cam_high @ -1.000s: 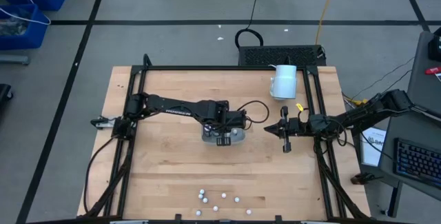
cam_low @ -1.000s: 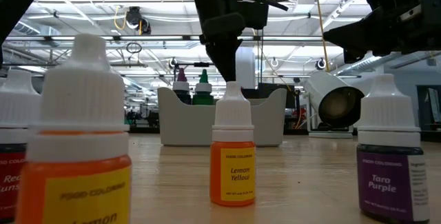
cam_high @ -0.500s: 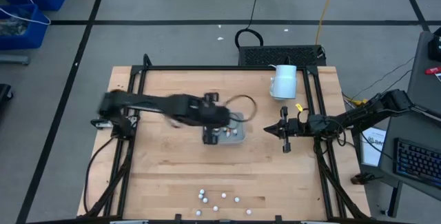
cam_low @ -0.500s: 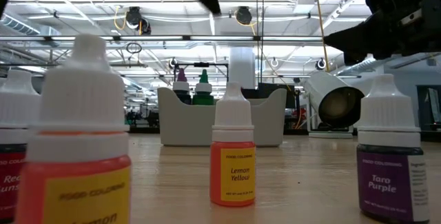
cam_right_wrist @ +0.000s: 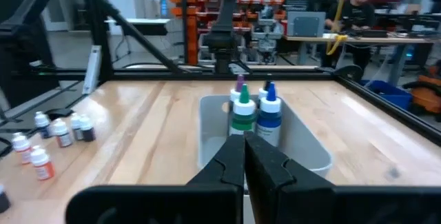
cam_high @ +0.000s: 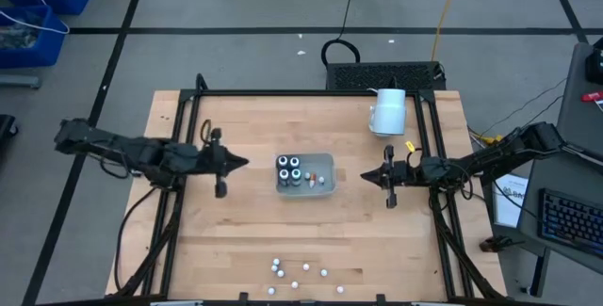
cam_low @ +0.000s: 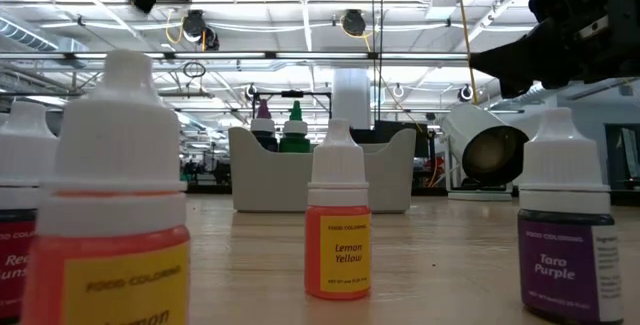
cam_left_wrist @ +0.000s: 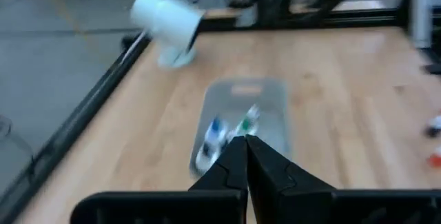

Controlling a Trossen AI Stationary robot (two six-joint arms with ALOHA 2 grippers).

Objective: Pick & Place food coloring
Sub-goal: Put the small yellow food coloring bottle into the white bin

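Food coloring in tray: four dark bottles (cam_high: 290, 167) stand upright together in the left end of the pale grey tray (cam_high: 327, 161) at the table's middle; something small and orange-white lies at its right end.
Food coloring still loose: a scatter of tiny white-capped bottles (cam_high: 303, 271) sits near the table's front edge, well apart from the tray. The low view shows one labelled Lemon Yellow (cam_low: 337, 227) and one Taro Purple (cam_low: 565, 230), both upright.
Left gripper (cam_high: 241, 163): fingers pressed together, holding nothing, hovering left of the tray and pointing at it.
Right gripper (cam_high: 367, 176): fingers pressed together, empty, waiting right of the tray.
White cylindrical device: stands near the table's back right corner, clear of the work.
Risk: the loose bottles stand close together, so a gripper closing on one could likely knock its neighbours over or roll them off the front edge. Lowering another bottle beside the packed four could tip them.
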